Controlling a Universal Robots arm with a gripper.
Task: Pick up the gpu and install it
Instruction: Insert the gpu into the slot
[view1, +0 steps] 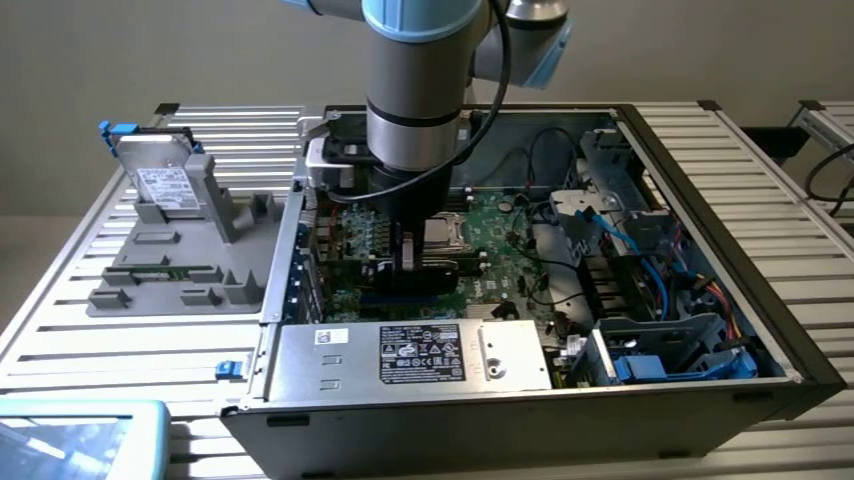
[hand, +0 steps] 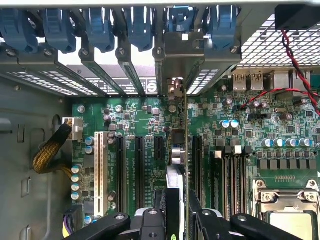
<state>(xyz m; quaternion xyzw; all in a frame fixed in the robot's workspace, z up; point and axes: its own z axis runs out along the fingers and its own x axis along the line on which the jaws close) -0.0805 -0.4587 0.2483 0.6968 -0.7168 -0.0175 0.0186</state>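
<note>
The gpu (hand: 179, 150) stands on edge inside the computer case (view1: 747, 250), its green board at right angles to the motherboard (hand: 240, 150) and in line with the black expansion slots (hand: 139, 165). That is the attitude a card needs for its lower edge to meet a slot. Its silver end bracket points at the rear openings under the blue retention clips (hand: 100, 25), where such a bracket has to sit. The gripper (hand: 177, 212) is clenched on the card, one finger on each face, which keeps it from tilting. Whether the connector has entered the slot, I cannot tell. In the exterior view the arm reaches straight down, with the gripper (view1: 411, 250) low over the board, behind the power supply (view1: 414, 355). On the exterior view's left, a hard drive (view1: 167, 185) leans in a grey holder (view1: 247, 280).
</note>
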